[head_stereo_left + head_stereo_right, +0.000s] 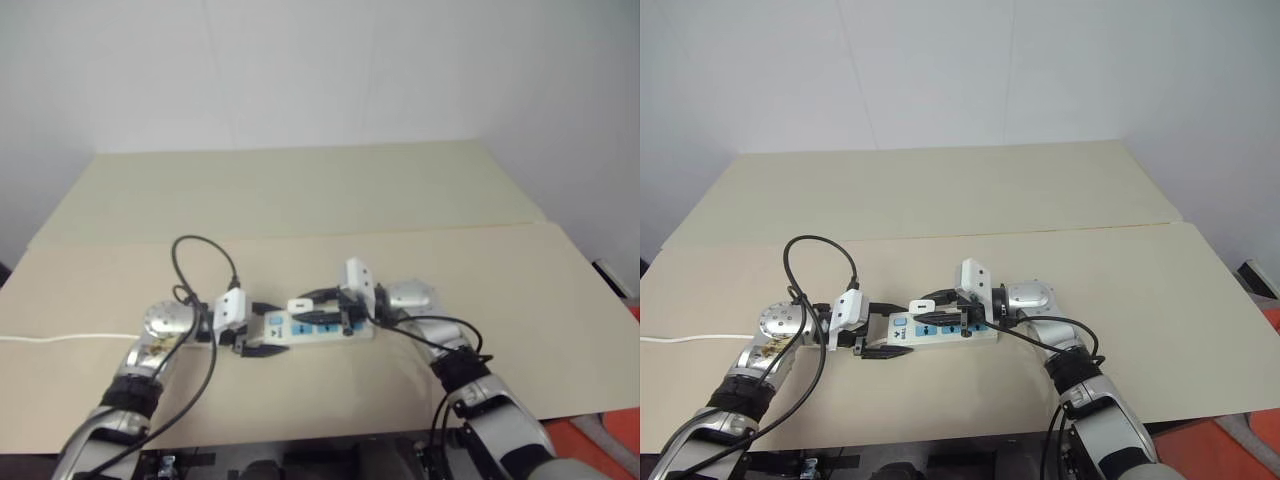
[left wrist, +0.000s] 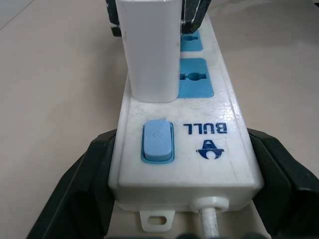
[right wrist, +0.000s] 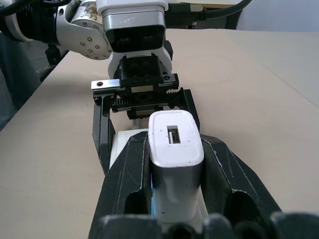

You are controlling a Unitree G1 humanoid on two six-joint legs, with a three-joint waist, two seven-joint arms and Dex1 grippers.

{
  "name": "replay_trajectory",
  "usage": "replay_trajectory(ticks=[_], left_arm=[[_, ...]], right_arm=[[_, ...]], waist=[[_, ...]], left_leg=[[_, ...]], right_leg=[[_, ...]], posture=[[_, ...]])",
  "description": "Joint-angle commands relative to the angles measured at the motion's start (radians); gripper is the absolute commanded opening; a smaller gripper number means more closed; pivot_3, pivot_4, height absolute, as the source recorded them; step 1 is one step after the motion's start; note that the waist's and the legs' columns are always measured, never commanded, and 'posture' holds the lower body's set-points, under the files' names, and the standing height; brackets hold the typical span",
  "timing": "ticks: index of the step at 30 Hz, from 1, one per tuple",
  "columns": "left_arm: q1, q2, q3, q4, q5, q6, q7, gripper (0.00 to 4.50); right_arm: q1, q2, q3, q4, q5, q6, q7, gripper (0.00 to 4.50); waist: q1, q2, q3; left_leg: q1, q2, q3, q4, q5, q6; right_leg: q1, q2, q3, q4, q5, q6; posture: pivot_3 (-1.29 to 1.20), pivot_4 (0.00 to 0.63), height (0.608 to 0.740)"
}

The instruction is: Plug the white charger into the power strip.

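Note:
The power strip [image 1: 330, 328] lies on the tan table, a white bar with blue sockets and a blue switch [image 2: 158, 141]. My left gripper [image 1: 275, 330] is shut on its switch end, one black finger [image 2: 82, 184] pressed against each long side. The white charger [image 2: 149, 50] stands upright on the strip's face, over the socket nearest the switch, and its prongs are hidden. From the opposite side my right gripper [image 3: 174, 144] is shut on the charger [image 3: 174, 149], with a finger on each side of it.
The strip's thin white cord [image 1: 60, 338] runs off to the left across the table. Black cables [image 1: 200, 255] loop above my left wrist. The tan tabletop [image 1: 300, 200] stretches away behind the grippers to a white wall. Orange flooring [image 1: 600, 440] shows past the table's right edge.

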Motion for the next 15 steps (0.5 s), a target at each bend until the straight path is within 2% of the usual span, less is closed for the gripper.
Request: replay_trajectory(ticks=[1, 12, 15], left_arm=[[0.018, 0.006, -0.026, -0.066, 0.008, -0.029, -0.038, 3.28], [0.009, 0.005, -0.024, -0.059, 0.014, -0.025, -0.041, 3.28], [0.005, 0.004, -0.025, -0.056, 0.015, -0.025, -0.042, 3.28]], right_arm=[[0.050, -0.020, 0.077, 0.136, -0.117, 0.038, -0.008, 1.17], [0.057, -0.024, 0.065, 0.130, -0.112, 0.035, -0.015, 1.17], [0.061, -0.021, 0.059, 0.122, -0.116, 0.027, -0.033, 2.14]], waist=[[-0.002, 0.000, 0.000], [-0.005, 0.000, 0.000], [-0.002, 0.000, 0.000]], left_leg=[[0.000, 0.000, 0.000, 0.000, 0.000, 0.000], [0.001, 0.000, 0.000, -0.001, 0.000, 0.000], [0.000, 0.000, 0.000, -0.001, 0.000, 0.000]], right_leg=[[0.000, 0.000, 0.000, 0.000, 0.000, 0.000], [0.000, -0.001, 0.000, -0.001, 0.000, 0.000], [0.000, -0.001, 0.000, -0.001, 0.000, 0.000]], posture=[[0.00, 0.150, 0.740], [0.00, 0.150, 0.740], [0.00, 0.150, 0.740]])
